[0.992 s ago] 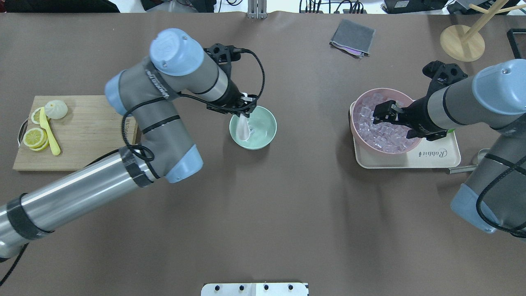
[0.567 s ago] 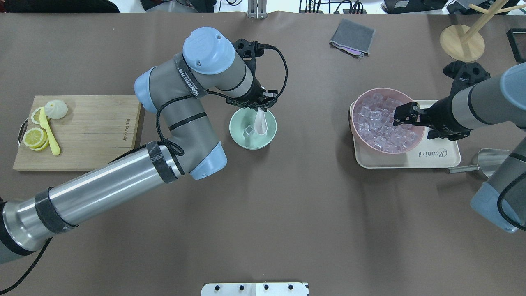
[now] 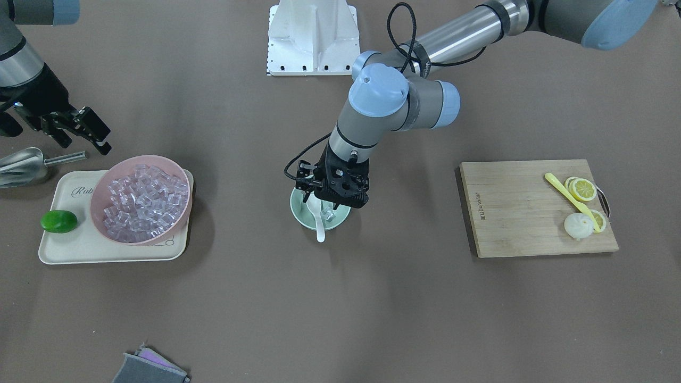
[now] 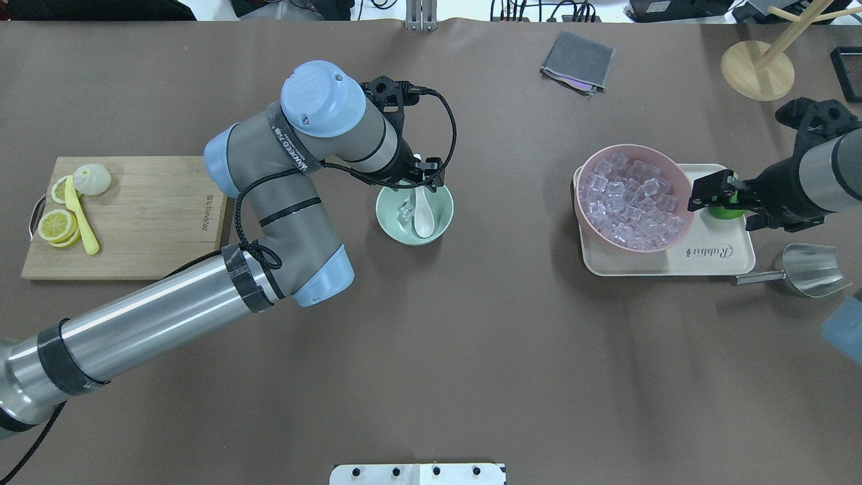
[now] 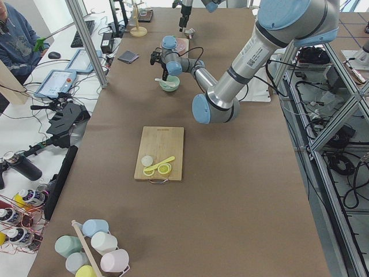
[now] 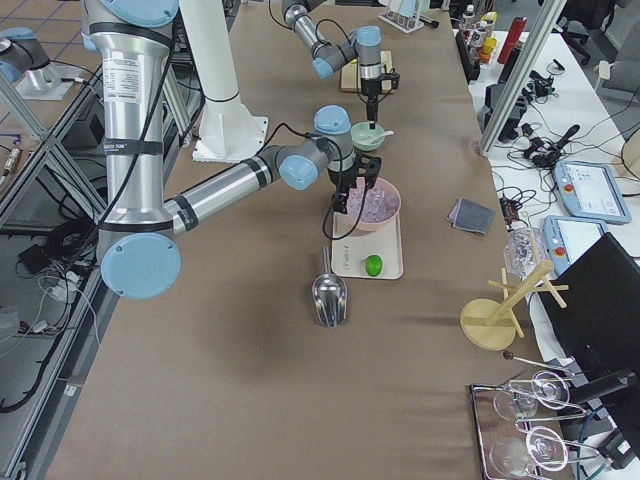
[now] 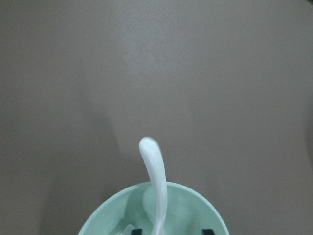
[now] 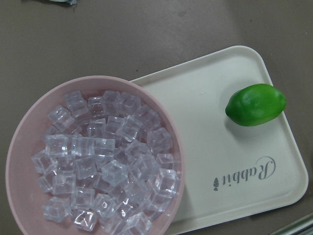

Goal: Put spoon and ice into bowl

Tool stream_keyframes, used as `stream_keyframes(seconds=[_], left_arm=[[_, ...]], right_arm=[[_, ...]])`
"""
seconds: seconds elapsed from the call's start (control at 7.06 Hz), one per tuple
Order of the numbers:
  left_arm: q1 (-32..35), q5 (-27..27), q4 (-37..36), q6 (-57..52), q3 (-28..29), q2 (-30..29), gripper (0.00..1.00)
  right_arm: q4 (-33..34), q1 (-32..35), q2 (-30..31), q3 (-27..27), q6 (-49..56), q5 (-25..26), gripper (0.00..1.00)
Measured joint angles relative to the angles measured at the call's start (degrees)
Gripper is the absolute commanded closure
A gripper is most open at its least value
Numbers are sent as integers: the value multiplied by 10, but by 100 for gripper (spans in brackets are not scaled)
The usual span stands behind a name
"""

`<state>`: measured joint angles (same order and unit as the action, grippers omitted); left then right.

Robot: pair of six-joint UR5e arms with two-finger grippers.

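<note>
Front view, left gripper (image 3: 329, 205): hangs over the small round mint-green bowl (image 3: 298, 216); jaws apart, clamped on nothing.
Front view, spoon: the small white glossy soup spoon (image 3: 320, 226) lies in the mint-green bowl, with its handle leaning out over the near rim.
Front view, ice: one small clear ice cube (image 3: 330, 215) sits in the bowl, just beside the spoon.
Front view, right gripper (image 3: 85, 143): jaws apart and empty, near the metal scoop (image 3: 18, 162).
Overhead view: the right gripper is over the green lime (image 4: 724, 213) on the cream tray (image 4: 714, 259), just right of the large pink bowl (image 4: 679, 232) of cubes.
Side views: both grippers are too small to judge.
Left wrist view: dark fingertips (image 7: 137, 231) flank the spoon without touching it; the handle tip passes the rim, over the brown table (image 7: 156, 73).
Right wrist view: the lime lies on the tray, apart from the pink bowl.
</note>
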<state>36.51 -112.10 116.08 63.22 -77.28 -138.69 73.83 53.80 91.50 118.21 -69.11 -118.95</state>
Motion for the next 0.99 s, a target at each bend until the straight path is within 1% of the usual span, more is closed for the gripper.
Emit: stream_keyframes(seconds=[0.14, 0.28, 0.42, 0.57, 0.71, 0.85, 0.99], left_arm=[[8, -2, -7, -2, -9, 5, 2], [26, -11, -31, -21, -32, 20, 2], [52, -26, -71, -77, -77, 58, 2], [85, -41, -108, -158, -130, 112, 2], [130, -67, -126, -243, -172, 172, 2], [179, -102, -133, -321, -202, 234, 2], [220, -123, -135, -383, -226, 292, 2]], right_arm=[[0, 18, 7, -3, 29, -12, 0], [1, 40, 20, -6, 69, -24, 0], [1, 66, 38, -8, 118, -39, 0], [3, 98, 56, -12, 171, -57, 0], [5, 133, 71, -21, 228, -78, 0], [6, 173, 85, -39, 297, -97, 0], [7, 213, 95, -60, 368, -109, 0]])
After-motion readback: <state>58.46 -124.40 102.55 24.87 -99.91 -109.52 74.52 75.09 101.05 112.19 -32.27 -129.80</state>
